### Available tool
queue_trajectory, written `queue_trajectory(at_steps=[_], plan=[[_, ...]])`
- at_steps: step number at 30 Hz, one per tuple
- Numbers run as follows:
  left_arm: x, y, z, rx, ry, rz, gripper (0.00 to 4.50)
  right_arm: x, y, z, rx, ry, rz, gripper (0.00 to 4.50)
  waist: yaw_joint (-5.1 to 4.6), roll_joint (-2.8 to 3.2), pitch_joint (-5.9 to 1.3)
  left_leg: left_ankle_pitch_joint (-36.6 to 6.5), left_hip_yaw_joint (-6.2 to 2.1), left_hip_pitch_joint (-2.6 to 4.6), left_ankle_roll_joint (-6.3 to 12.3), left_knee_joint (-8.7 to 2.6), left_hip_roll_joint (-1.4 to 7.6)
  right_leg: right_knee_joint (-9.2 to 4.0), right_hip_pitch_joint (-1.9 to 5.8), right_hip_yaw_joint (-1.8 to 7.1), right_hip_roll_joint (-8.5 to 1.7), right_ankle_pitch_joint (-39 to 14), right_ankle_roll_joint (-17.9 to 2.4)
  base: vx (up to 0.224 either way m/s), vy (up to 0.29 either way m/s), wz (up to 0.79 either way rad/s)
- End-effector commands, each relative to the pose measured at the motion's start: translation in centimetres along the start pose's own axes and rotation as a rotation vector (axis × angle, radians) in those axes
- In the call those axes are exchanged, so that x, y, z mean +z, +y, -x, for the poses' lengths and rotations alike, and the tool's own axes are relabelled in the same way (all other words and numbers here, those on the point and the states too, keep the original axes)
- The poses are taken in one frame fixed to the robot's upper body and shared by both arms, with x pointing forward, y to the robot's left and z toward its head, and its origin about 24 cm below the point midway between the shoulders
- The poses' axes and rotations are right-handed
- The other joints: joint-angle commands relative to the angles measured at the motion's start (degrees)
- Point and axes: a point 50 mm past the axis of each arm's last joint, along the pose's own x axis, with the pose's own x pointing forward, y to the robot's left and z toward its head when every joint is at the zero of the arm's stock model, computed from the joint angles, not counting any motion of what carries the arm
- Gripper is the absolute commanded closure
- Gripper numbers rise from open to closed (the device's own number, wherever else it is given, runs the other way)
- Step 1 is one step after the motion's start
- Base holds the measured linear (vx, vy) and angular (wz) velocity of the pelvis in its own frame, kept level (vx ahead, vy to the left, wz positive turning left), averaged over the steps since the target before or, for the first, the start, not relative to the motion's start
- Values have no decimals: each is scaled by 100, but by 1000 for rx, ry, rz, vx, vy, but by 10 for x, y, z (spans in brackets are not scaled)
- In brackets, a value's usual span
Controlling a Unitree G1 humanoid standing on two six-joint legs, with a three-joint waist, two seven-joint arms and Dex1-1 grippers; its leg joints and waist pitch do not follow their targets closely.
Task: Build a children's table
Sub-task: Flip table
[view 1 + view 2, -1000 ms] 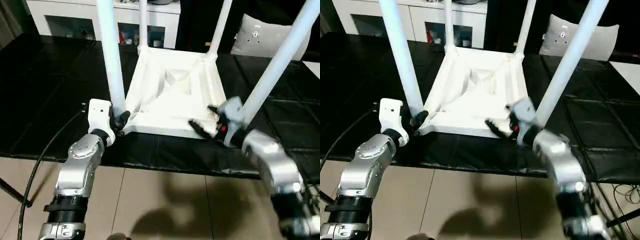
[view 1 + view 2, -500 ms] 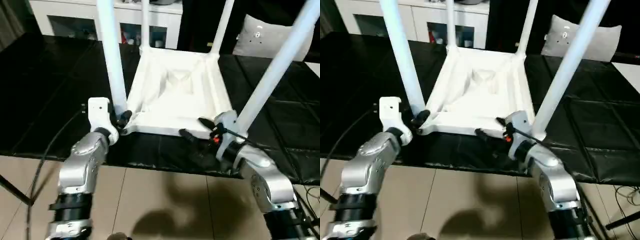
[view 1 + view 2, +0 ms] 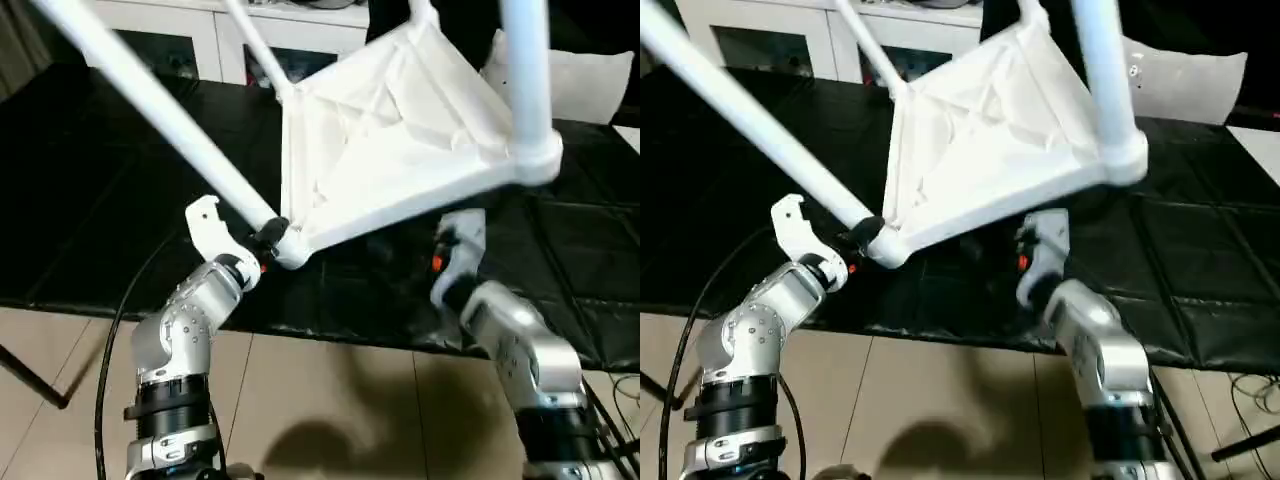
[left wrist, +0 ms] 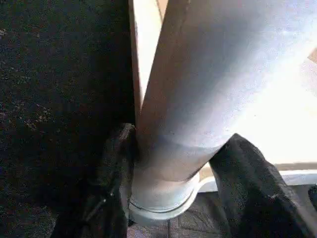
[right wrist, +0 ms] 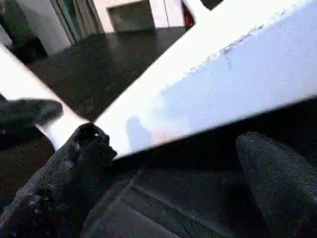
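The children's table is upside down and tilted, its white ribbed tabletop raised at the near right corner. Its legs lean left. My left gripper is shut on the near left leg just above its corner socket; in the left wrist view both black fingers clamp the tube. The near right leg rises from the lifted corner. My right gripper stands open under the tabletop's raised front edge, with nothing held; its wrist shows below that edge.
The work lies on a black-covered bench whose front edge runs just before my arms. A white cabinet with glass doors stands behind. A white cushion lies at the back right. A black cable hangs by my left arm.
The tabletop has tipped up at its near right side and the legs have swung left. My right gripper went under the raised edge. My left gripper kept its hold on the leg.
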Motion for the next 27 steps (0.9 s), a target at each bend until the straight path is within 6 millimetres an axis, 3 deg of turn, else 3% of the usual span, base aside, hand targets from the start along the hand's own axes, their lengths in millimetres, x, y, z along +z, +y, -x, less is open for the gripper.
queue_trajectory(at_steps=[1,5,10,14,18,19,27], plan=[[3,-20,-4,-102,-6,81,247,7,-4,-6,-29,-52,-49,0,22,-37,-388,-492,-95,44,298,-374,276,-409,305,245,-419,-523,-1048,0,0,0],[3,-22,-5,-108,0,84,247,8,-7,-16,-74,-80,-105,0,8,-18,-386,-564,-91,56,194,-383,281,-412,297,247,-420,-591,-1068,0,0,0],[1,-27,-5,-122,13,84,247,15,-8,-29,-84,-161,-222,0,16,-2,-403,-431,-93,49,233,-378,280,-368,317,245,-422,-250,-1110,0,0,0],[-3,-31,-6,-137,34,79,247,24,-10,-43,-102,-239,-296,0,-1,1,-407,-503,-79,56,219,-372,282,-363,306,240,-435,-297,-1204,0,0,0],[-5,-34,-6,-150,46,68,247,32,-13,-54,-121,-292,-391,0,11,1,-421,-279,-72,59,320,-354,276,-322,317,234,-419,55,-1273,0,0,0],[-5,-34,-6,-153,49,64,247,33,-13,-56,-113,-302,-414,37,4,-26,-431,-259,-67,51,368,-344,271,-297,331,234,-420,158,-1303,0,0,0],[-13,-39,-4,-178,86,-36,247,40,-14,-74,-130,-359,-518,84,26,-40,-461,75,-52,11,641,-280,275,-232,304,206,-427,478,-1478,0,0,0]])
